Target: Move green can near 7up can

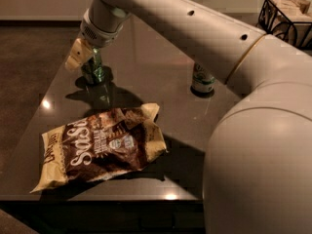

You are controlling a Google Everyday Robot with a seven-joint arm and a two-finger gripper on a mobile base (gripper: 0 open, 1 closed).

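The dark green can [96, 72] stands upright on the dark table [161, 67] at its far left. My gripper [84, 56] is right at the can's top and left side, reaching down from the arm's wrist. The 7up can [202, 81] stands at the middle right of the table, about a third of the table's width from the green can. Its top is hidden behind my arm, so only its pale lower body and green base band show.
A brown and cream chip bag [100, 149] lies flat near the table's front left edge. A black wire basket [286, 14] stands at the far right. My large arm [258, 145] fills the right side of the view.
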